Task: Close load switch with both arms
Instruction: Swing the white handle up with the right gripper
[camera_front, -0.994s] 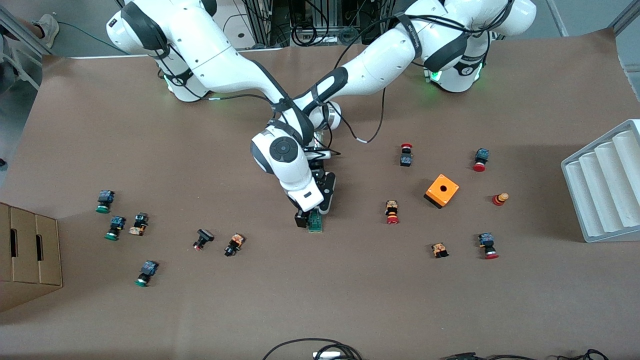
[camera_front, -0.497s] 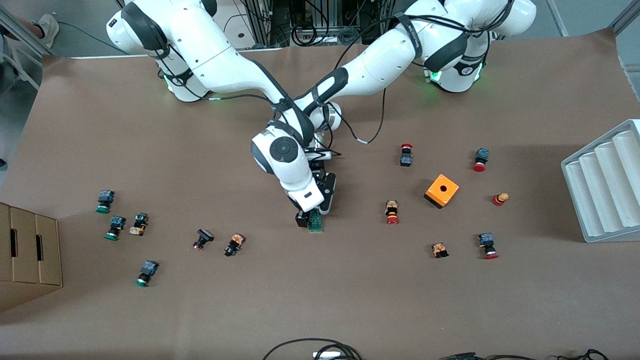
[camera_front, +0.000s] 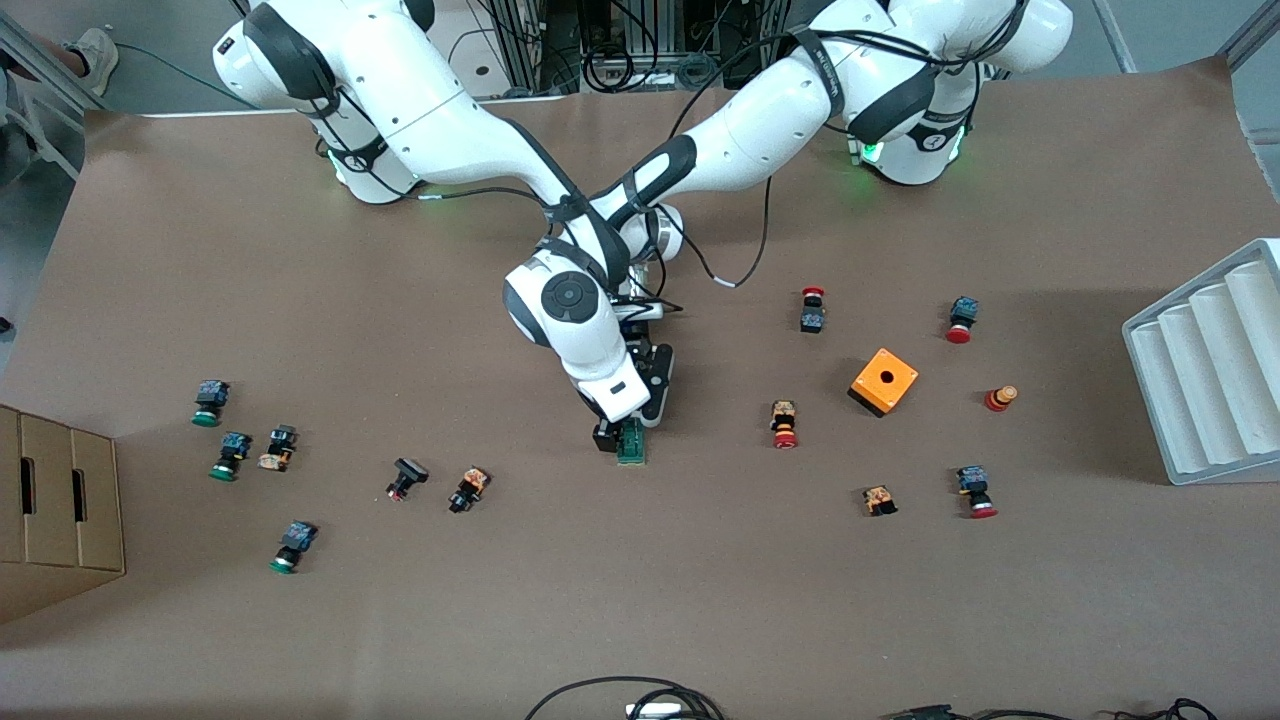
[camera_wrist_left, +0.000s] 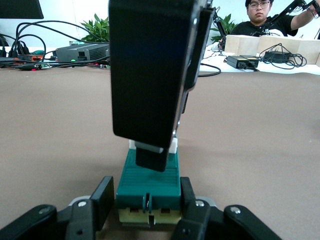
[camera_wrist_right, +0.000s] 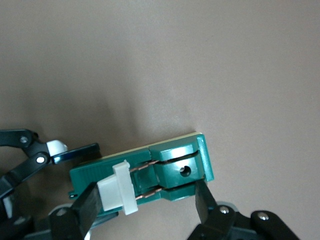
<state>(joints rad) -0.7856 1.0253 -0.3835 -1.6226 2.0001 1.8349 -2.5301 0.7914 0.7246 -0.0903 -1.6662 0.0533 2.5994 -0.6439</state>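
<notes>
The load switch (camera_front: 631, 445) is a narrow green block lying mid-table. Its white lever tab (camera_wrist_right: 117, 192) is at one end. My left gripper (camera_front: 645, 415) is shut on the switch (camera_wrist_left: 149, 175), one black finger on each long side of the end nearer the robots' bases. My right gripper (camera_front: 618, 432) comes down from above and is shut along the switch (camera_wrist_right: 175, 167). One of its fingers (camera_wrist_right: 85, 210) presses the white tab and the other finger (camera_wrist_right: 204, 199) rests on the green end. In the left wrist view the right hand (camera_wrist_left: 150, 75) hides the rest of the switch.
An orange box with a hole (camera_front: 884, 381) and several red-capped buttons (camera_front: 784, 424) lie toward the left arm's end. Green-capped buttons (camera_front: 232, 454) lie toward the right arm's end. A grey ribbed tray (camera_front: 1210, 370) and a cardboard box (camera_front: 55, 510) stand at the table's ends.
My right gripper's fingers have drawn in on the switch and its hand has shifted very slightly. The left gripper and the switch have stayed in place.
</notes>
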